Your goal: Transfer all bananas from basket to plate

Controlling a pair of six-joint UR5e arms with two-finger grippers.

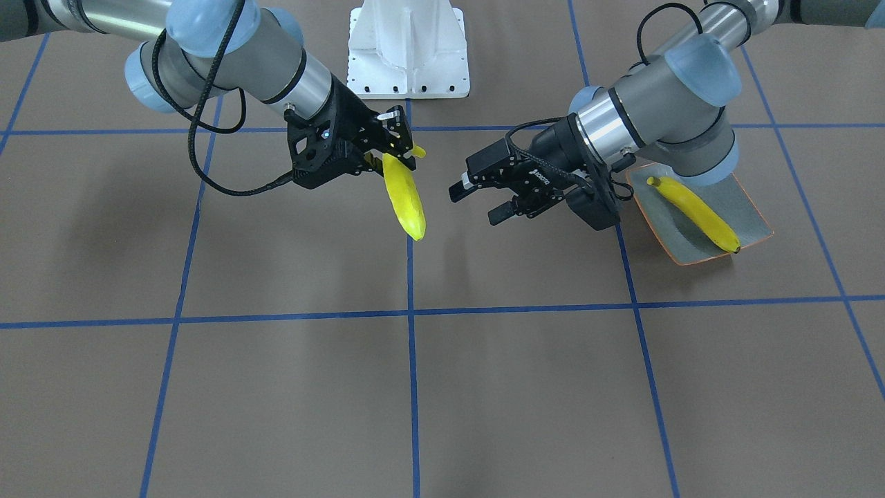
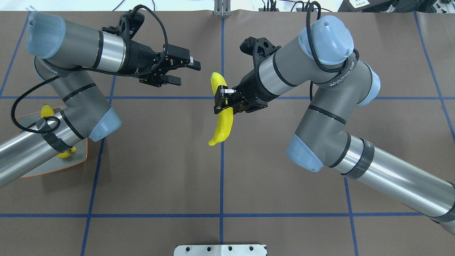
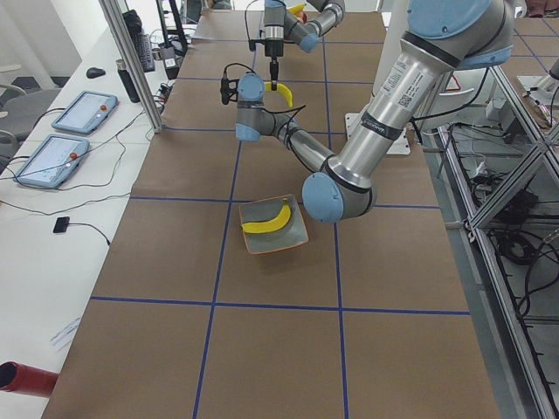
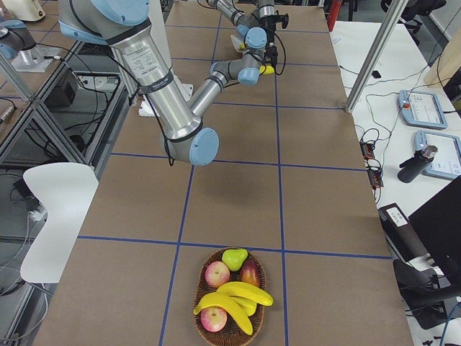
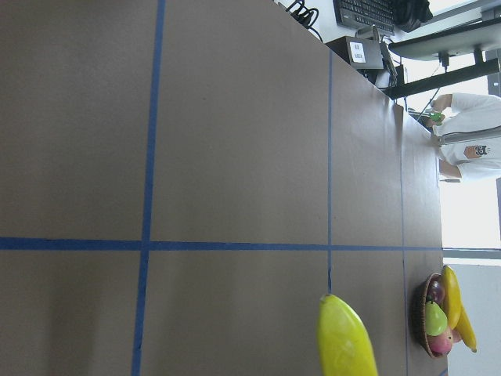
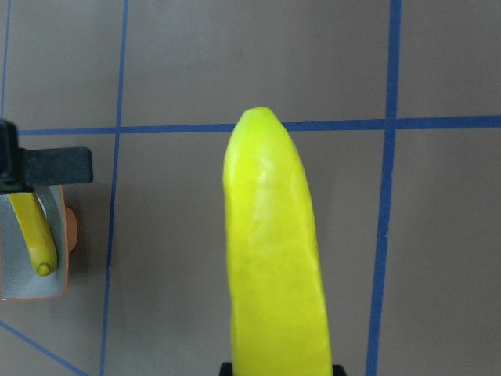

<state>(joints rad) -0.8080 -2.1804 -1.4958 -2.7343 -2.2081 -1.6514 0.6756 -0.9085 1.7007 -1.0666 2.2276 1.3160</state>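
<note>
One banana [image 2: 45,111] lies on the plate [image 2: 78,155] at the table's [image 2: 160,177] 9 o'clock. The left gripper [image 2: 185,73], spread and empty, has the second banana [image 2: 223,124] at its 4 o'clock, long axis 12-to-6, pinched by the right gripper [image 2: 223,101].

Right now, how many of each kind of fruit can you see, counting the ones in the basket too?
Bananas: 4 (held banana, plate banana, two basket bananas)
Apples: 3
Pear: 1
Total: 8 fruits
</note>
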